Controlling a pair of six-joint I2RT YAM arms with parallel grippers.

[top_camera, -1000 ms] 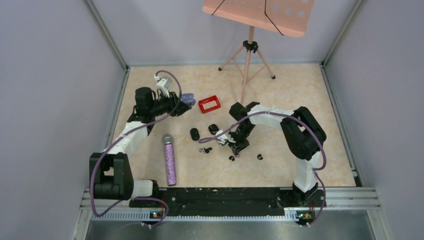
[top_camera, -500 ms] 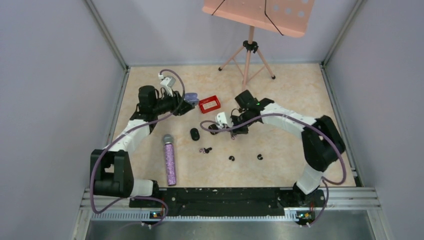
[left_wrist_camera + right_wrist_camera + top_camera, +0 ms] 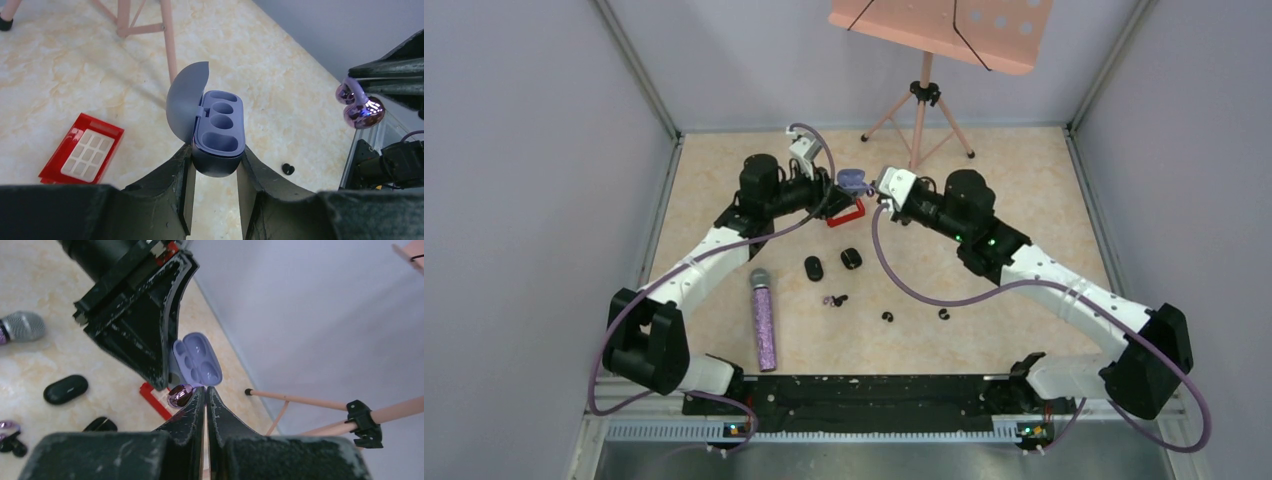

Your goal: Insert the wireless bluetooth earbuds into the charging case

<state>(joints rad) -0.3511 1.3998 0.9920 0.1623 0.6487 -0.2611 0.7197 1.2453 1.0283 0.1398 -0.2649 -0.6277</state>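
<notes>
My left gripper [image 3: 842, 186] is shut on the lilac charging case [image 3: 855, 180] and holds it in the air with the lid open. The left wrist view shows the case [image 3: 218, 132] clamped between the fingers, its wells empty. My right gripper [image 3: 876, 190] faces it from the right, shut on a shiny pinkish-purple earbud [image 3: 360, 105]. In the right wrist view that earbud [image 3: 180, 395] sticks out left of the closed tips [image 3: 205, 388], just short of the case [image 3: 200, 362]. More earbuds lie on the table: a purple and black pair [image 3: 834, 300] and two black ones [image 3: 887, 317] [image 3: 943, 314].
Two black oval cases [image 3: 813, 268] [image 3: 852, 258] lie below the grippers. A red tray [image 3: 849, 212] sits under the held case. A glittery purple microphone [image 3: 764, 318] lies at the left. A pink music stand's tripod [image 3: 919, 110] stands just behind the grippers.
The right arm rose from the table with the earbud and swung back to meet the case. The left arm carried the open case rightwards and farther back.
</notes>
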